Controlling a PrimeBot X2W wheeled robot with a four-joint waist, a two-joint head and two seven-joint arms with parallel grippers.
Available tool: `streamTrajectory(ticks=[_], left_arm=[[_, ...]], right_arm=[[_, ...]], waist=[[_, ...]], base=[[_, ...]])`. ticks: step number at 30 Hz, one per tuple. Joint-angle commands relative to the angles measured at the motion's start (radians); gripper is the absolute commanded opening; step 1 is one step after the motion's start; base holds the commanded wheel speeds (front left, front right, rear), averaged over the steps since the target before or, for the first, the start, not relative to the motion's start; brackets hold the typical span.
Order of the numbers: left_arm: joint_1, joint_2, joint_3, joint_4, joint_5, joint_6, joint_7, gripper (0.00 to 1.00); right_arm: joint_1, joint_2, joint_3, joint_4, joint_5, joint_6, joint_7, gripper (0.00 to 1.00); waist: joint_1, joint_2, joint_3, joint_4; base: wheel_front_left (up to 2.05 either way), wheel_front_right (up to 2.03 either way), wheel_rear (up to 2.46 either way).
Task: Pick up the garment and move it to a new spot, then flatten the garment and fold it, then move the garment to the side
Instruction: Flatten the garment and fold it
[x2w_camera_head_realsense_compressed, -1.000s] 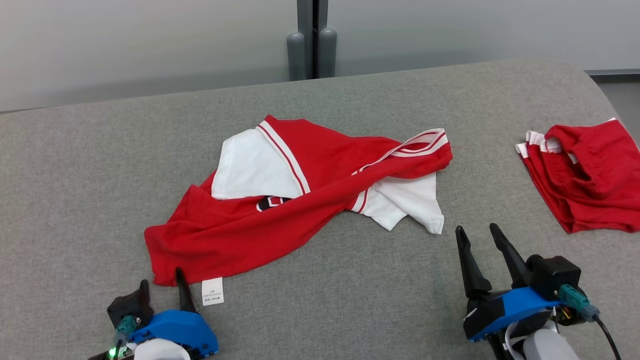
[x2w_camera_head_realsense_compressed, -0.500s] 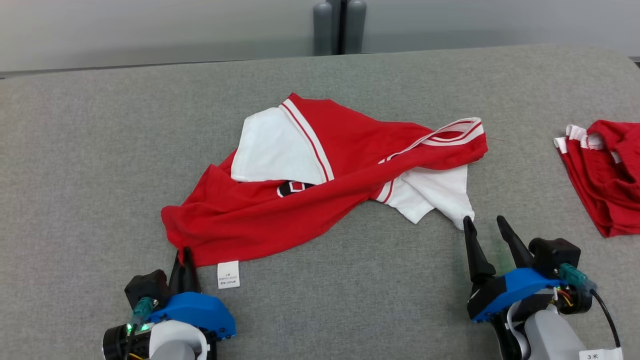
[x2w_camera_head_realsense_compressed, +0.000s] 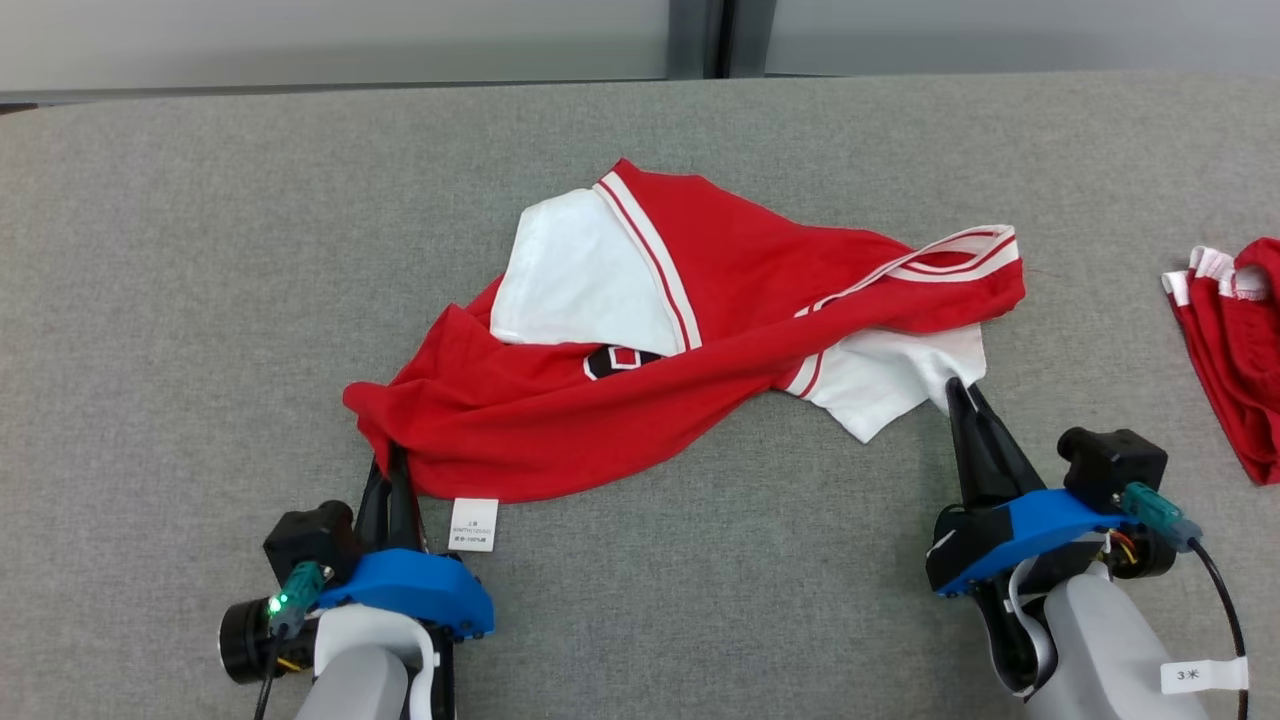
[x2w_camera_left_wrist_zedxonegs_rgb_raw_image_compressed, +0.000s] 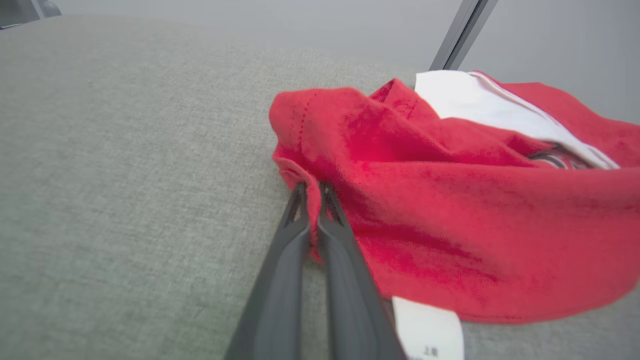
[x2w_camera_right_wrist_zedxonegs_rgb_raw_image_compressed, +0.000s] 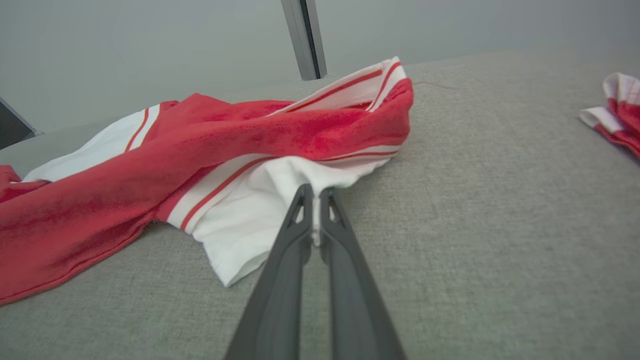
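Broadly, the grey cloth-covered worktop (x2w_camera_head_realsense_compressed: 180, 260) spreads across the head view, with a pale wall (x2w_camera_head_realsense_compressed: 300, 40) behind its far edge. The garment (x2w_camera_head_realsense_compressed: 560, 430), a red shirt with white panels and red-and-white striped trim, lies crumpled about the middle of the worktop, a little toward the far side. Its red body runs as a long twisted band from the near left up to the far right. One white panel (x2w_camera_head_realsense_compressed: 585, 285) shows on the far side of this band, and another white part (x2w_camera_head_realsense_compressed: 890, 375) sticks out under it on the near right. A second red cloth (x2w_camera_head_realsense_compressed: 1240, 360) with white edging lies well apart, at the right edge of the worktop. The left hand (x2w_camera_left_wrist_zedxonegs_rgb_raw_image_compressed: 311, 189) is at the near left corner of the garment, its two fingers pressed together with a fold of the red hem pinched between them. The right hand (x2w_camera_right_wrist_zedxonegs_rgb_raw_image_compressed: 314, 190) is at the near right, its fingers closed on the tip of the white part, which rises in a small peak between them. A white label (x2w_camera_head_realsense_compressed: 474, 524) hangs from the red hem and lies flat on the worktop just beside the left hand.
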Motion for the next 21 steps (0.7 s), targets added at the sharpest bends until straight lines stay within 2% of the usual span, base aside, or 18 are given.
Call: streamTrajectory(ticks=[1,7,11,16,21], left_arm=[[-0.015,-0.002,0.008,-0.033,0.003,0.000,0.000,0.00],[-0.038,-0.001,0.061,-0.200,0.042,-0.014,0.000,0.00],[-0.064,0.001,0.120,-0.299,0.104,-0.049,0.000,0.00],[-0.146,0.058,0.183,-0.401,0.159,-0.104,0.000,0.00],[-0.286,0.111,0.205,-0.462,0.191,-0.105,0.016,0.00]], right_arm=[[0.024,-0.004,-0.002,-0.028,0.018,0.000,-0.003,0.00],[0.023,-0.031,-0.005,-0.217,0.077,0.000,-0.003,0.00],[-0.009,-0.062,-0.001,-0.338,0.119,0.000,-0.003,0.00],[-0.093,-0.126,0.005,-0.482,0.175,0.000,-0.003,0.00],[-0.224,-0.211,0.012,-0.566,0.193,0.000,-0.003,0.00]], waist=[[-0.0002,-0.0002,-0.015,-0.009],[-0.0002,-0.0002,-0.092,-0.041],[-0.0002,-0.0002,-0.157,-0.063],[-0.0002,-0.0002,-0.211,-0.074],[-0.0002,-0.0002,-0.204,-0.064]], base=[[0.00,0.00,0.00],[0.00,0.00,0.00],[0.00,0.00,0.00],[0.00,0.00,0.00],[0.00,0.00,0.00]])
